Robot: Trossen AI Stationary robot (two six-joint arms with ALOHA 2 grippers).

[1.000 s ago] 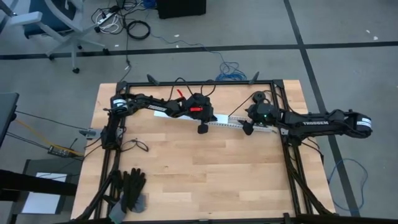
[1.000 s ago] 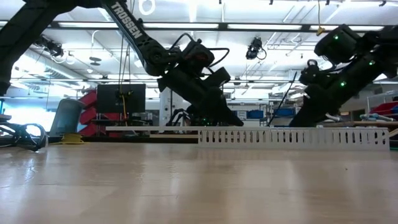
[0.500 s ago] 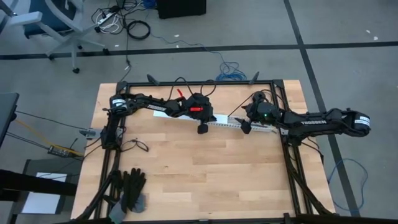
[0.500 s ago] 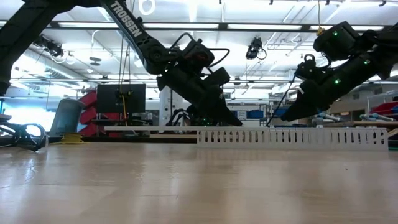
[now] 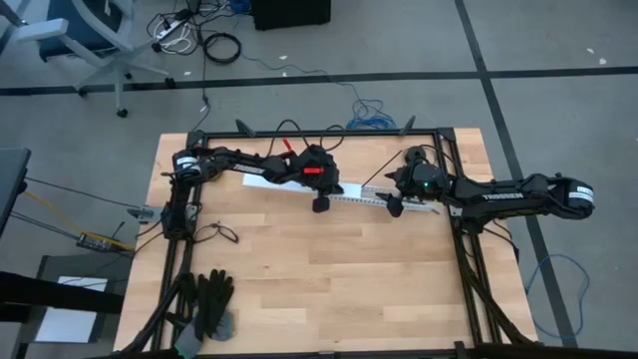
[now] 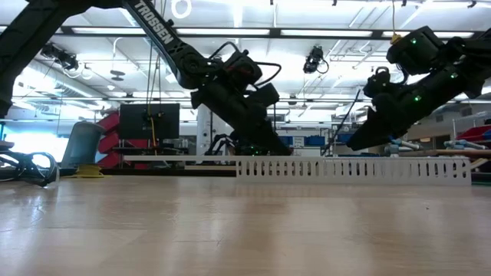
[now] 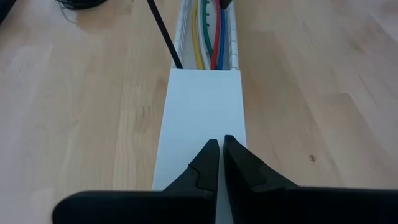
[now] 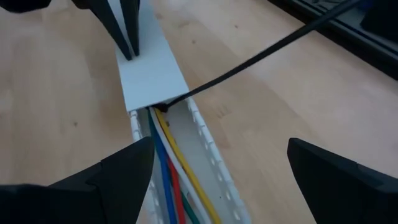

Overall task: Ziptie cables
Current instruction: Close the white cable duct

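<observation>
Shifting slightly toward the left arm since the earlier frame, the white slotted channel is lying along the counter's far side. The cables, yellow, green, red and blue, are running inside it, partly under its white cover. The left end effector is pressing clenched on that cover. The right end effector is hovering released above the open channel beside a black ziptie.
</observation>
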